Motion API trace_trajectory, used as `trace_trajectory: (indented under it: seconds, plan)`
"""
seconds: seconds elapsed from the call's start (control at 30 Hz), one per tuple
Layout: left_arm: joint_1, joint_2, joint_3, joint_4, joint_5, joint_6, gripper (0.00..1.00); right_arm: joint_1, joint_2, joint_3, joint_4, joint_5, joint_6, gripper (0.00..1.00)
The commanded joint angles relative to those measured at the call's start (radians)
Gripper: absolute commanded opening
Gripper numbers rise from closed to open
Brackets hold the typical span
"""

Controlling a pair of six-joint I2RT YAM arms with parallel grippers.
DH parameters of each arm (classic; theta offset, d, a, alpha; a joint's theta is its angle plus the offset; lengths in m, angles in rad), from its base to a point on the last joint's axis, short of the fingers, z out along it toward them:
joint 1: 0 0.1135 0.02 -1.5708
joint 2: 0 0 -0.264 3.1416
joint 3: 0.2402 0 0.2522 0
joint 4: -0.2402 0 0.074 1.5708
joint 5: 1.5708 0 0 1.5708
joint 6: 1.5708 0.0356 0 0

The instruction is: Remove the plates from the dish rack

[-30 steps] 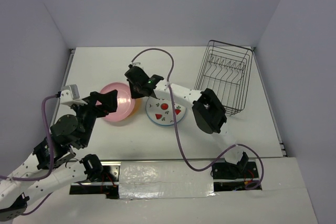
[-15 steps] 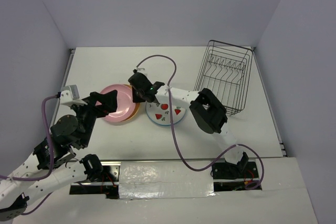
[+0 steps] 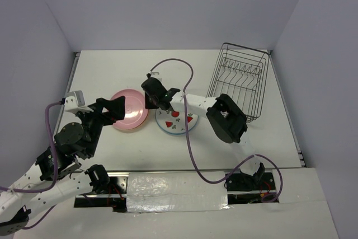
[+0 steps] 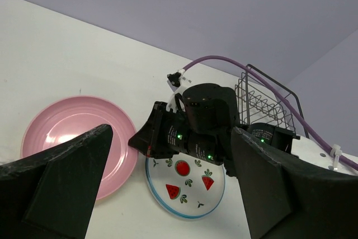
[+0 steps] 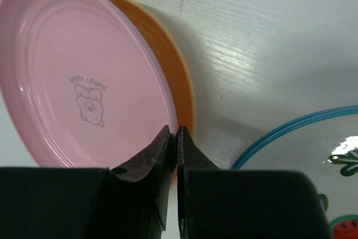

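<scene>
Left arm (image 3: 72,135): white links alternating with black joint housings; screw holes dotting lower link. Right arm (image 3: 225,117): matching white-and-black build; green lights (image 4: 178,136) glowing on wrist housing. Purple cable (image 4: 215,57) running along each arm. Ends: left gripper (image 3: 118,109), right gripper (image 5: 174,132), both matte black, wedge-shaped. Black bases (image 3: 249,182) showing red wiring.

Pink plate (image 5: 84,82) gleams: smooth, glossy, plastic by the look, light catching its ridges. Orange plate (image 5: 182,99) peeking out at its three o'clock, same sheen. Strawberry plate (image 4: 184,186) glossy, printed. Dish rack (image 3: 240,79): thin black wire. Table (image 3: 106,71): matt white, faintly grained.
</scene>
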Motion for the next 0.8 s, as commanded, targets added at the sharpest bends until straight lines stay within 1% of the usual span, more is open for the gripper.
trace_trajectory:
  seconds: [0.0,0.13,0.17,0.23,0.27,0.3,0.33,0.37,0.43,0.6,0.7,0.77]
  plan:
    - [-0.006,-0.002,0.003,0.044,-0.014,0.001,0.99,0.002,-0.076,-0.013,0.045,0.019,-0.008,0.00]
    - [-0.006,0.001,0.006,0.037,-0.014,-0.001,0.99,-0.004,-0.078,-0.015,0.020,0.042,-0.009,0.00]
    - [-0.007,0.000,0.005,0.040,-0.014,0.001,0.99,-0.004,-0.079,-0.019,0.019,0.042,-0.014,0.07]
    - [-0.008,-0.002,0.002,0.045,-0.013,0.002,0.99,-0.004,-0.082,-0.029,0.022,0.042,-0.026,0.19]
    - [-0.008,0.000,0.000,0.047,-0.011,0.004,0.99,-0.004,-0.085,-0.030,0.022,0.040,-0.029,0.36]
    - [-0.008,0.000,0.002,0.047,-0.010,0.004,0.99,-0.004,-0.085,-0.030,0.016,0.039,-0.034,0.45]
    - [-0.008,0.004,0.002,0.047,-0.011,0.004,0.99,-0.004,-0.090,-0.029,0.009,0.046,-0.042,0.57]
    - [-0.008,0.004,0.002,0.047,-0.011,0.006,0.99,-0.004,-0.093,-0.029,0.003,0.052,-0.046,0.62]
    - [-0.008,0.010,0.003,0.047,-0.011,0.006,0.99,-0.004,-0.110,-0.036,-0.007,0.059,-0.055,0.68]
    - [-0.008,0.021,0.005,0.048,-0.013,0.012,0.99,-0.004,-0.203,-0.105,0.005,0.092,-0.085,0.72]
    - [-0.008,0.026,0.003,0.050,-0.014,0.019,0.99,-0.004,-0.301,-0.171,0.009,0.118,-0.094,0.76]
    - [-0.009,0.032,0.003,0.057,-0.002,0.035,0.99,-0.003,-0.396,-0.239,0.014,0.132,-0.098,0.83]
